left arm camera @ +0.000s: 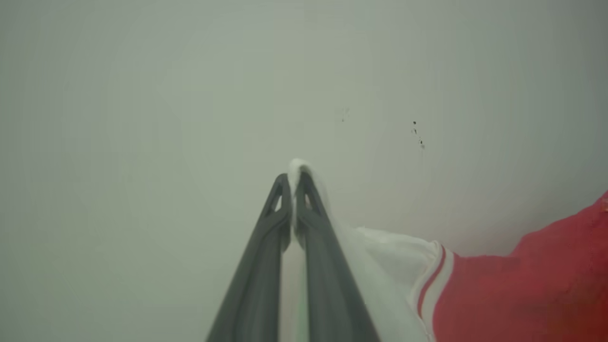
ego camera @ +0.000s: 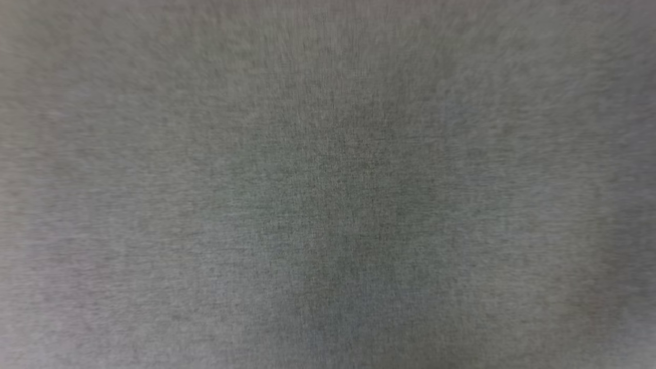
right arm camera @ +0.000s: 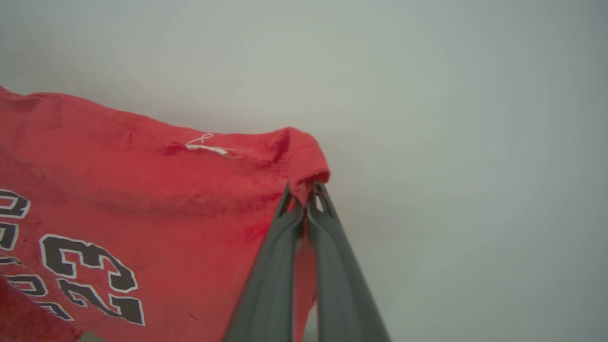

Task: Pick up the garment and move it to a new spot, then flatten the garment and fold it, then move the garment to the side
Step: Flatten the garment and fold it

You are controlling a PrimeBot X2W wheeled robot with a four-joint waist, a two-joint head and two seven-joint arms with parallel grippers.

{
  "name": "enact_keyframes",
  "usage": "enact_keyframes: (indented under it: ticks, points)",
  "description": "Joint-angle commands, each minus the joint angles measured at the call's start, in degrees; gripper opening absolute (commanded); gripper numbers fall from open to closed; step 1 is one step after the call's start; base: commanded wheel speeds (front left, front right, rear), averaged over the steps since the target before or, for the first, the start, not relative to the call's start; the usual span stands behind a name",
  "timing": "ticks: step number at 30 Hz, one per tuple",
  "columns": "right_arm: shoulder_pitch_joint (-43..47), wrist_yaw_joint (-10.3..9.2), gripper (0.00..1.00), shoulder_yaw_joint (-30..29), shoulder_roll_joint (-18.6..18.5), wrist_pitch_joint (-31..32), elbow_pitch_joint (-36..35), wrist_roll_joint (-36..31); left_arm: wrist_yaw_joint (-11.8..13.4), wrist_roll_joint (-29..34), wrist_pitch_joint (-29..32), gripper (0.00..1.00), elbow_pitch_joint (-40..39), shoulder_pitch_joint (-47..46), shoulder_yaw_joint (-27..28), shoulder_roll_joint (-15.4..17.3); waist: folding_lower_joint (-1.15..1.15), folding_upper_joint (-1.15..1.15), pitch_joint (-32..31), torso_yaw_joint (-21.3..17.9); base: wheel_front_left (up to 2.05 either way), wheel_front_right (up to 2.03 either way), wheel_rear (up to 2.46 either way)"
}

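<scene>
Largely cropped, the garment [right arm camera: 142,190] runs off-frame; head view blurred grey.

The garment [right arm camera: 142,199] stood in the way: its red body spread across one side of the right gripper [right arm camera: 306,192], whose closed fingers pinched a red corner. Its white sleeve and striped trim draped beside the left gripper [left arm camera: 293,183], which was clamped on a white edge. Past the garment's top edge and on the outer side of each pinched corner, the pale grey surface [left arm camera: 142,118] lay open for a pass, marked by a few small dark specks [left arm camera: 418,135] beyond the sleeve.
</scene>
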Motion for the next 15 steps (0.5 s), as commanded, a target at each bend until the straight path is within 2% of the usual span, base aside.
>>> enact_keyframes:
  ticks: [1, 9, 15]
  points:
    - [-1.86, -0.05, 0.0, 0.08, 0.72, -0.87, 0.35, -0.83, 0.1, -0.74, -1.47, 0.0, 1.24, -1.56, -0.15, -1.3, -0.01, 0.0, 6.73, 0.36, 0.0, 0.0, 0.0]
    - [1.56, -0.05, 0.0, 1.42, -0.63, -4.76, -0.13, -0.43, 0.1, -5.35, -5.44, 0.0, 4.2, 0.26, -1.34, -4.47, -0.01, 0.0, 10.64, 1.08, 0.0, 0.0, 0.0]
    - [8.11, -0.05, 0.0, 2.6, -2.14, -7.24, -1.19, 2.47, 0.1, -9.64, -7.78, 0.0, 4.3, 6.78, -1.31, -4.3, -0.01, 0.0, 10.89, 1.47, 0.0, 0.0, 0.0]
